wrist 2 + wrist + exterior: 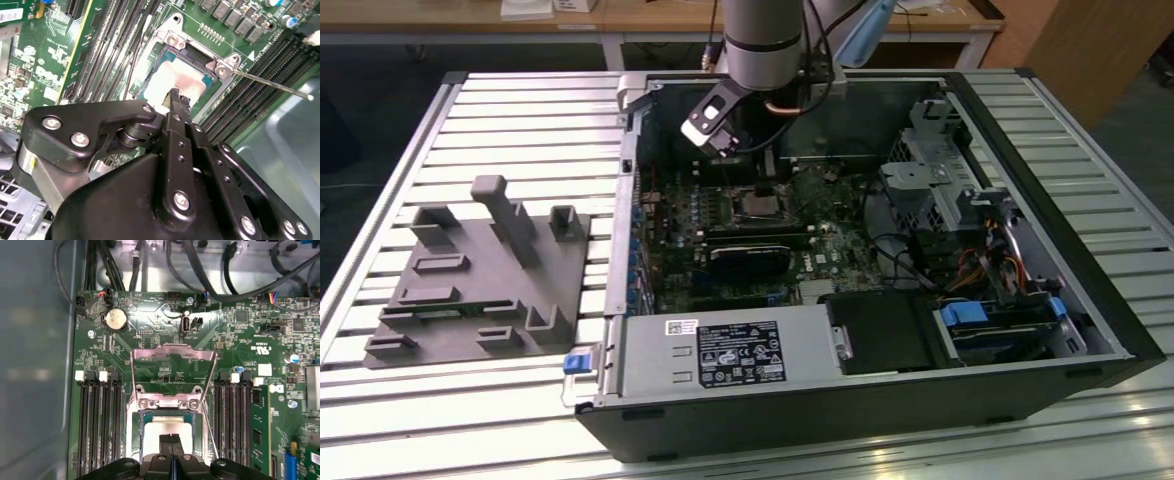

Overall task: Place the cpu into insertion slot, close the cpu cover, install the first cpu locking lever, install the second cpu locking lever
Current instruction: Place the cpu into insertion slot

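Slatted metal table (494, 110), wooden desks (667, 18) behind. Open PC case (1107, 330) lies on it, grey fixture block (480, 270) well apart from gripper (177, 96). Fingers pressed together, tips right over the cpu (180, 77), which sits in the insertion slot (132, 440). cpu cover (172, 352) flipped up just beyond the tips. Memory slots (97, 425) flank both sides, thin lever rod (272, 84) nearby.

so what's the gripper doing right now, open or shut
gripper: fingers shut, nothing held, tips over the cpu in the insertion slot
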Controlling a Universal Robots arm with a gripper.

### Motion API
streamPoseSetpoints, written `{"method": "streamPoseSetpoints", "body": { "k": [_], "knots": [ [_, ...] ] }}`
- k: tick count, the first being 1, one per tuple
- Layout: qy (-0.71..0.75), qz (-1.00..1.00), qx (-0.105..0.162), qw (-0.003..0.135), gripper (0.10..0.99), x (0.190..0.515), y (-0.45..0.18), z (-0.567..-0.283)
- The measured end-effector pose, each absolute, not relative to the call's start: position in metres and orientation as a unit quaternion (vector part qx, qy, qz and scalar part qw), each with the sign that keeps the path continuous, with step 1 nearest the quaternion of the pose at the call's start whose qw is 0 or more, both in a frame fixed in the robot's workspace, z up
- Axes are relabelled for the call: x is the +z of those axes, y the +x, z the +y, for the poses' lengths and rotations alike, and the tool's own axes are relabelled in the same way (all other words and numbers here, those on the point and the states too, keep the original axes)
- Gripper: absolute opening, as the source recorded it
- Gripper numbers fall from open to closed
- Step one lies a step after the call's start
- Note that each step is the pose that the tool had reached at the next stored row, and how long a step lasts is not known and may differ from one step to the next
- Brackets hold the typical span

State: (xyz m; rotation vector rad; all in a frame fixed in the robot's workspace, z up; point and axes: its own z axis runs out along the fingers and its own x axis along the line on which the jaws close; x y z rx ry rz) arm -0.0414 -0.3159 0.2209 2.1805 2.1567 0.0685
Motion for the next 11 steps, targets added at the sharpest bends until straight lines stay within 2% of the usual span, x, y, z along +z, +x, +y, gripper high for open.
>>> {"method": "streamPoseSetpoints", "body": {
  "k": [11],
  "knots": [
    [0.713, 0.700, 0.022, 0.037, 0.106, 0.2320, -0.0414, -0.3158]
  ]
}}
